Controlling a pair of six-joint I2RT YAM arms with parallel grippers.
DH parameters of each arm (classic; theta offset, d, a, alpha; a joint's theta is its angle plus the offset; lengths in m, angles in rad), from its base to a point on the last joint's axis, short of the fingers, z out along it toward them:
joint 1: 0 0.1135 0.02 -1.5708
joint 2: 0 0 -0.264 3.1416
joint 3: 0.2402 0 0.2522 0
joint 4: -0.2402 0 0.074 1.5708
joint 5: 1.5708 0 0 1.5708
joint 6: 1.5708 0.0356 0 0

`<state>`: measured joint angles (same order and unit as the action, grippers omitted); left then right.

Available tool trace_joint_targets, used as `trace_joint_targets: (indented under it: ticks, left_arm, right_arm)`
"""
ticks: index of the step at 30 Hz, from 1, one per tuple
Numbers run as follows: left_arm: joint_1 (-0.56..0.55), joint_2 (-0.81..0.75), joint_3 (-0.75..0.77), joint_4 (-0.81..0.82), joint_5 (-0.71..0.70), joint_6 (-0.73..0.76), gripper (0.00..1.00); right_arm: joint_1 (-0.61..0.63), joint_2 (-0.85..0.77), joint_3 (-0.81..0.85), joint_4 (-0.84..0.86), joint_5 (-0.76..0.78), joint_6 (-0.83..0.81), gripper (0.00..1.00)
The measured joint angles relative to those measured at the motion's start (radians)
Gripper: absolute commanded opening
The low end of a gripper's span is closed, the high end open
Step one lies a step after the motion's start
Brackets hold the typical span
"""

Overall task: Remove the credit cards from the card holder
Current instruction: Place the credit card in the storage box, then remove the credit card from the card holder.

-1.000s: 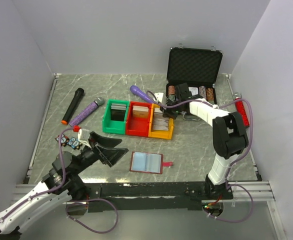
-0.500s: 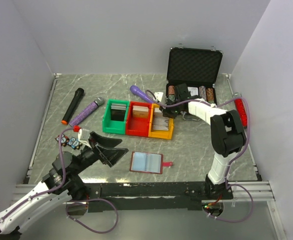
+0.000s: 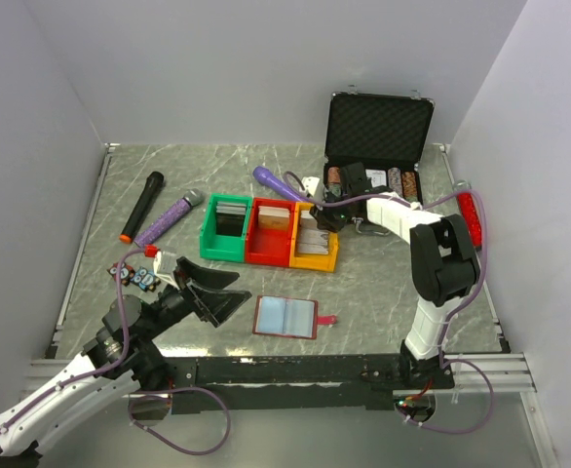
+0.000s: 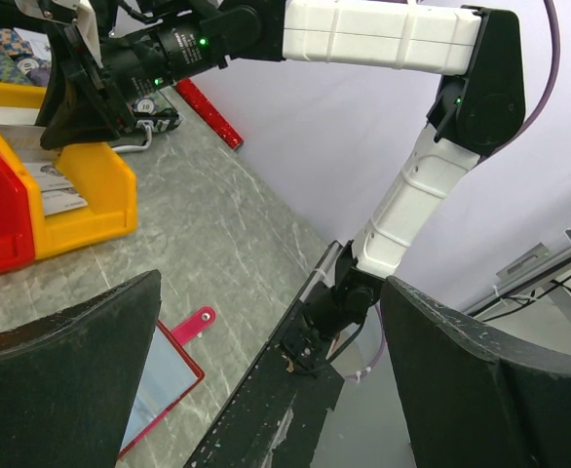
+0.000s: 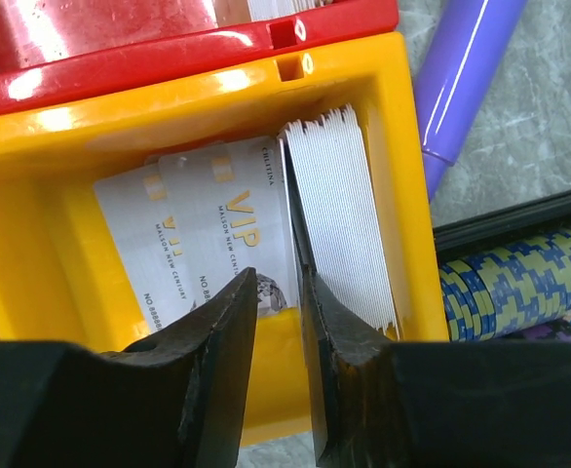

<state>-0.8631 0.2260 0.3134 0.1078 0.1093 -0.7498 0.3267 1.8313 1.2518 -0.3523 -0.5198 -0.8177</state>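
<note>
Card release over the yellow bin [image 5: 407, 195]
The right gripper [image 5: 278, 285], jaws narrowly parted with nothing seen between them, hangs in the bin beside an upright stack of cards [image 5: 339, 214]; best to lift straight up, clear of it. VIP cards [image 5: 217, 234] lie flat inside. The card holder [image 3: 285, 317] lies open on the table by the wide-open left gripper [image 3: 239, 290].

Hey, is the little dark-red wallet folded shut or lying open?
Open: the flat dark-red card holder lies spread on the table, its pale blue inner sleeves facing up.

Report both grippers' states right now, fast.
Left gripper: jaws wide open, holding nothing.
Right gripper: jaws narrowly apart above the yellow plastic bin, gripping nothing.
</note>
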Motion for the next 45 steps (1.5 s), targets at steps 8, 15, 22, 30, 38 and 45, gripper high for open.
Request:
trace_joint_targets:
  ticks: [8, 15, 22, 30, 38, 45]
  left_arm:
    - [0.0, 0.0, -0.002, 0.0, 0.002, 0.0, 0.99]
    - [0.0, -0.003, -0.002, 0.0, 0.002, 0.0, 0.99]
    - [0.0, -0.01, -0.002, -0.008, -0.008, -0.003, 0.98]
    - [0.0, 0.079, -0.002, -0.038, -0.081, -0.023, 0.99]
    - [0.0, 0.097, 0.001, -0.168, -0.226, -0.057, 0.99]
    - [0.0, 0.22, 0.001, -0.197, -0.261, -0.098, 0.95]
  right_arm:
    - [0.0, -0.029, 0.035, 0.031, 0.053, 0.093, 0.36]
    - [-0.002, -0.084, 0.117, 0.106, 0.133, 0.131, 0.36]
    - [0.022, -0.262, 0.025, 0.292, 0.239, 0.293, 0.4]
    - [0.347, -0.563, -0.212, 0.522, 0.344, 0.436, 0.42]
    - [0.598, -0.797, -0.53, 0.602, 0.367, 0.546, 1.0]
    - [0.711, -0.923, -0.645, 0.531, 0.379, 0.786, 1.0]
